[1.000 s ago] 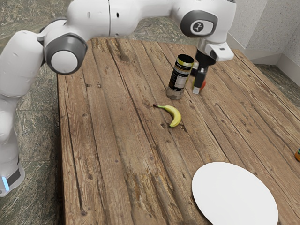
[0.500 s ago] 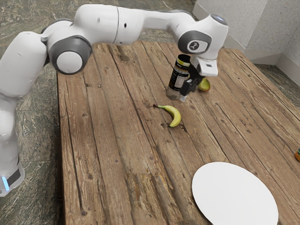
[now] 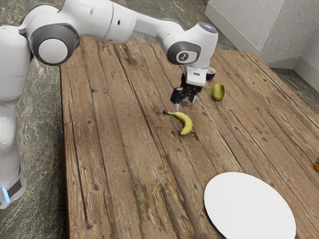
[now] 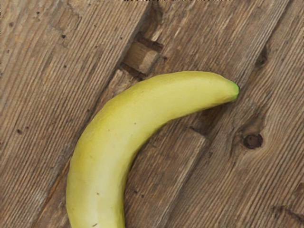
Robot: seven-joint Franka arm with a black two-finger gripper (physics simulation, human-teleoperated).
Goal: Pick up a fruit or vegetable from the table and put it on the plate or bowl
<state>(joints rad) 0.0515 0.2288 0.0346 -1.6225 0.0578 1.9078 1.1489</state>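
A yellow banana point(image 3: 184, 121) lies on the wooden table point(image 3: 119, 149) near its middle, its dark stem toward the exterior view's left. My gripper point(image 3: 183, 101) hangs just above the banana's stem end, open, with nothing between its fingers. Seen from the wrist, the banana point(image 4: 137, 133) curves close under the hand, green tip over the planks. A white round plate point(image 3: 249, 208) rests at the table's near right corner, bare. A yellow-green fruit point(image 3: 218, 91) sits to the right of my gripper.
A dark can point(image 3: 211, 74) stands mostly hidden behind my hand. A small orange thing point(image 3: 316, 164) peeks in at the exterior view's right edge. Bare planks stretch between the banana and the plate.
My hand has swung from behind the can toward the exterior view's left and come down over the banana. The yellow-green fruit has come into sight. The banana and plate have not moved.
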